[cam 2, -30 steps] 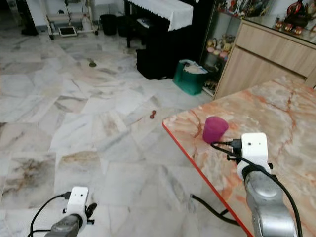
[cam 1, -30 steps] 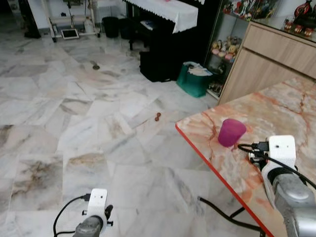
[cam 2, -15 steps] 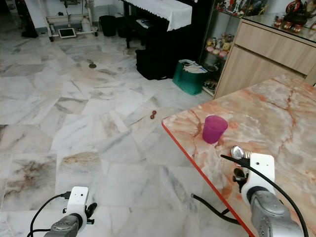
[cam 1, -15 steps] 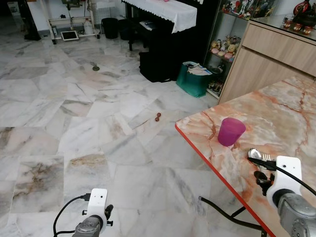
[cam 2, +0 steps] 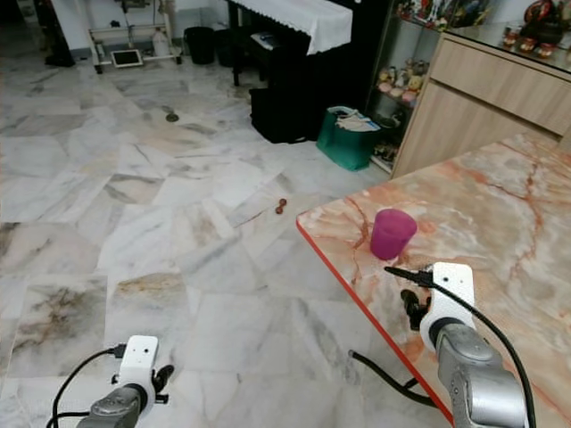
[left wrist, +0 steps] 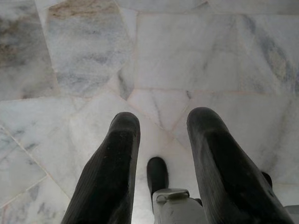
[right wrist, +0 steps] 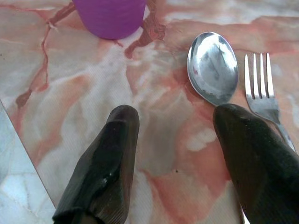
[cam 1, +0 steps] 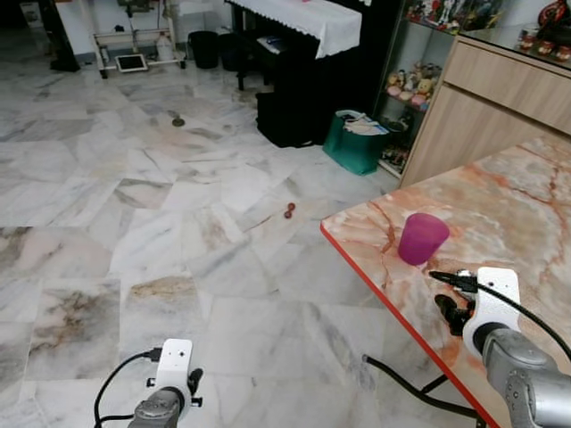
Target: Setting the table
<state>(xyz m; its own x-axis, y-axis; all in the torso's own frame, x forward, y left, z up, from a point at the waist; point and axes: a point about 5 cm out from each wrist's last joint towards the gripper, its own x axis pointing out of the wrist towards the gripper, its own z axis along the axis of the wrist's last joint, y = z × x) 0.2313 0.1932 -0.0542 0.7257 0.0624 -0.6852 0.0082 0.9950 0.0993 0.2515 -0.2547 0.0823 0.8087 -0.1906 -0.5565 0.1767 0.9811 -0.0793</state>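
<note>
Marble floor (cam 1: 178,205), pale with grey and brown veining, occupies the near and left part of the scene. Nearest, at lower left, the left gripper (left wrist: 163,135) hangs over the floor tiles; its wrist view shows the two black fingers (left wrist: 114,172) spread apart with nothing between them. At lower right, the right gripper (right wrist: 175,140) sits low over the near corner of the marble table (cam 1: 535,205), whose top is pink and orange with a red edge. The head views present this arm from behind, so its white wrist camera housing (cam 1: 496,294) covers the cutlery. The right wrist view supplies what they lack: fingers parted and empty above the tabletop, a spoon (right wrist: 212,67) lying bowl up just beyond the fingertips, and a fork (right wrist: 261,91) beside it, its handle passing under one finger. Slightly farther along the table edge stands a purple cup (cam 1: 421,238), upright, near the cutlery but apart from it. A black metal table leg shows under the table. Farther back lie a small red object (cam 1: 288,210) on the floor, a green bag (cam 1: 352,147), a wooden cabinet (cam 1: 482,116), and a dark piano with a white cloth (cam 1: 303,18).
</note>
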